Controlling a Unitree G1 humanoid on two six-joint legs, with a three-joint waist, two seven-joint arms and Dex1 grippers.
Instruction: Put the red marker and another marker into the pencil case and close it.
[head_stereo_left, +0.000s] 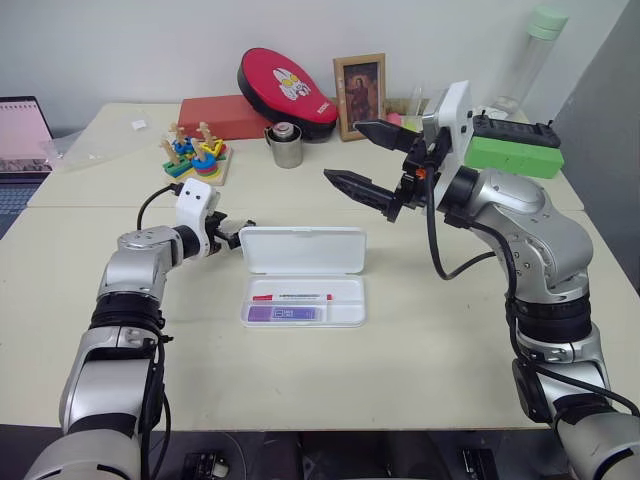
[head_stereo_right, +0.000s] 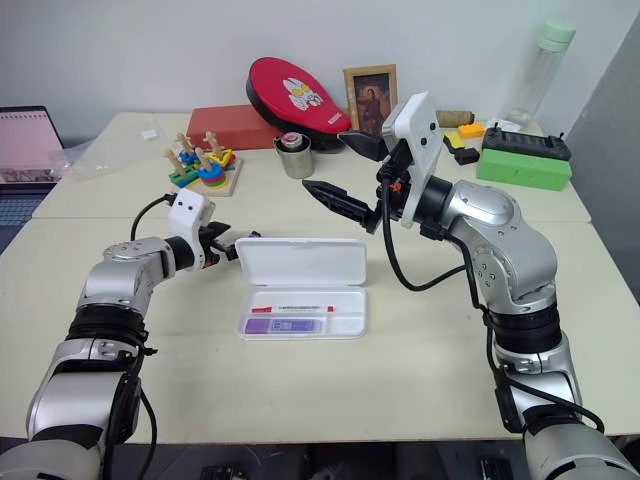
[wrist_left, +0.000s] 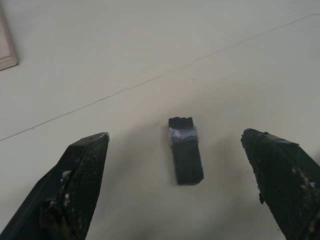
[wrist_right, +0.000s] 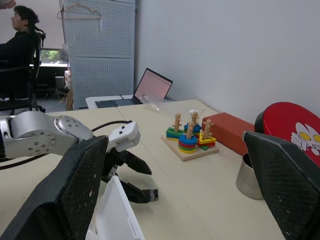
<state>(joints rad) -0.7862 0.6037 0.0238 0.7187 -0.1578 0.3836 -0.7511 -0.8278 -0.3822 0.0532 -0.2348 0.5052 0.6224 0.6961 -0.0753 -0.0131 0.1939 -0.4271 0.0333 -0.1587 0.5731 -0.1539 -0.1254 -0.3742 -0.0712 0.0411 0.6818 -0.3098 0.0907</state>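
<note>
Left gripper (head_stereo_left: 240, 232) hovered low over the table (head_stereo_left: 420, 350), just off the left end of the case lid, fingers spread wide and empty. Straddled, in the left wrist view, a small black block (wrist_left: 185, 156) lying on the table between the 2 fingers (wrist_left: 82, 170), touching neither. Right gripper (head_stereo_left: 362, 160) hung high above the table's middle, well apart from the case, fingers splayed and holding nothing.

Lay open well back from the table's front edge, slightly left of centre: pencil case (head_stereo_left: 305, 302), lid (head_stereo_left: 303, 249) tipped up on the far side. Rested in the tray, side by side, both lengthwise: red marker (head_stereo_left: 291, 297) on the far side, lilac highlighter (head_stereo_left: 285, 314) on the near side.

Stood along the table's back edge: ring-stacking toy (head_stereo_left: 197, 154) toward the left, metal cup (head_stereo_left: 286, 143) just right of it, red box (head_stereo_left: 225, 115) behind those, red oval pouch (head_stereo_left: 287, 92) leaning beside a framed picture (head_stereo_left: 360, 94). Sat toward the back right corner: green block (head_stereo_left: 514, 153) and a tall clear bottle (head_stereo_left: 533, 55). Showed at the far left: a laptop (head_stereo_left: 22, 132). Appeared beyond, in the right wrist view: a seated person (wrist_right: 19, 37).
</note>
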